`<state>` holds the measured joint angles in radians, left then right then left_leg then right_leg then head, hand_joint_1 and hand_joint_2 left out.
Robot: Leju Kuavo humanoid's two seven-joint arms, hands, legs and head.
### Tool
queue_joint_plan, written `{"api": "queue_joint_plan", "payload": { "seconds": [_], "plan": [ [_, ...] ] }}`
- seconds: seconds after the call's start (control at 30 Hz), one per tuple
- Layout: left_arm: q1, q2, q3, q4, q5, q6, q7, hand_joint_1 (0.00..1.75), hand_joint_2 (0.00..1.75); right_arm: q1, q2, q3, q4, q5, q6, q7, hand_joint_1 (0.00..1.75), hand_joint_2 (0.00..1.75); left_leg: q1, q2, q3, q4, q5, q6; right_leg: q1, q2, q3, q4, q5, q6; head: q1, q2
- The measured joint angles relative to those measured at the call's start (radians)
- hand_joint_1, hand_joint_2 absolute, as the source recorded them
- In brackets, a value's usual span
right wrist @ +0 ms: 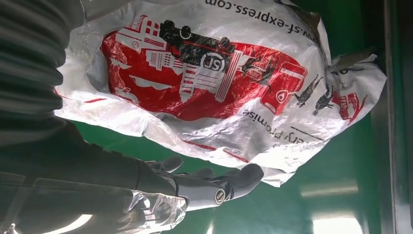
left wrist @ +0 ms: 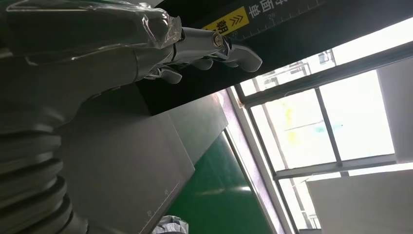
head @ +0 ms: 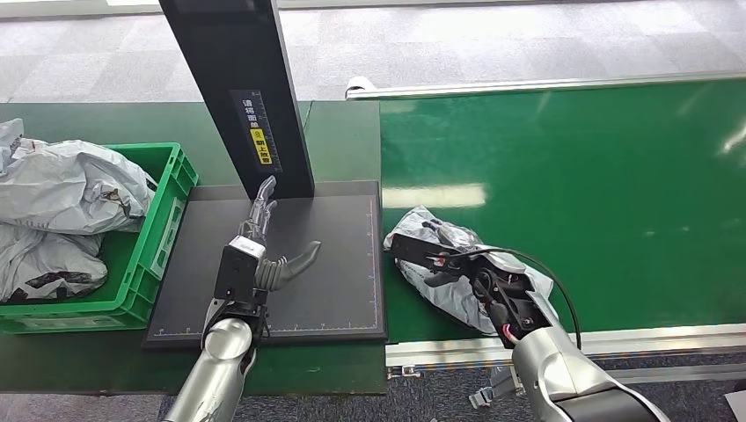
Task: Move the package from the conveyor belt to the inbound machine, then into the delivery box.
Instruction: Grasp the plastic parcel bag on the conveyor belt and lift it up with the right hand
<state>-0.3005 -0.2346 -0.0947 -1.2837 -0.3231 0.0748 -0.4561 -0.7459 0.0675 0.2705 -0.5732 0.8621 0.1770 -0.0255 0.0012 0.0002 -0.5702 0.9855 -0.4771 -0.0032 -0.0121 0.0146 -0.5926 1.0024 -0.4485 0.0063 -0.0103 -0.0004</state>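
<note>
Head view shows the broad green conveyor belt (head: 563,176) on the right, the flat black inbound machine platform (head: 334,281) with its dark upright post (head: 237,88) in the middle, and the green plastic delivery crate (head: 149,255) on the left, with grey bags inside it. On the belt's near edge, close to the platform, lies the crumpled white-and-grey plastic courier package with red print (head: 440,264). The right hand (head: 444,259) reaches over it, fingers spread and clamped on nothing; in the right wrist view the package (right wrist: 219,78) sits just beside the fingers (right wrist: 214,187), which lie along its edge against the belt. To grasp well, I judge the hand should press into the bulk of the bag and gather slack film, since a soft pouch can slip. The left hand (head: 264,255) hovers over the platform, fingers apart, holding nothing
</note>
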Motion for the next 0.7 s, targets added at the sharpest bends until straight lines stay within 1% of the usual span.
{"api": "queue_joint_plan", "payload": {
  "seconds": [0.6,0.7],
  "plan": [
    [-0.003,0.000,-0.003,0.000,0.001,0.000,0.001,0.00,1.75,-0.006,0.000,0.004,0.026,0.000,0.001,0.001,0.00,1.75,0.000,0.000,0.000,0.000,0.000,0.000,0.000,0.000,0.000,0.000,0.000,0.000,0.000,0.000],
    [-0.005,0.000,-0.004,0.003,0.002,0.001,0.002,0.00,1.75,-0.007,0.000,0.004,0.030,0.000,0.022,0.020,0.00,1.75,0.000,0.000,0.000,0.000,0.000,0.000,0.000,0.000,0.000,0.000,0.000,0.000,0.000,0.000]
  ]
}}
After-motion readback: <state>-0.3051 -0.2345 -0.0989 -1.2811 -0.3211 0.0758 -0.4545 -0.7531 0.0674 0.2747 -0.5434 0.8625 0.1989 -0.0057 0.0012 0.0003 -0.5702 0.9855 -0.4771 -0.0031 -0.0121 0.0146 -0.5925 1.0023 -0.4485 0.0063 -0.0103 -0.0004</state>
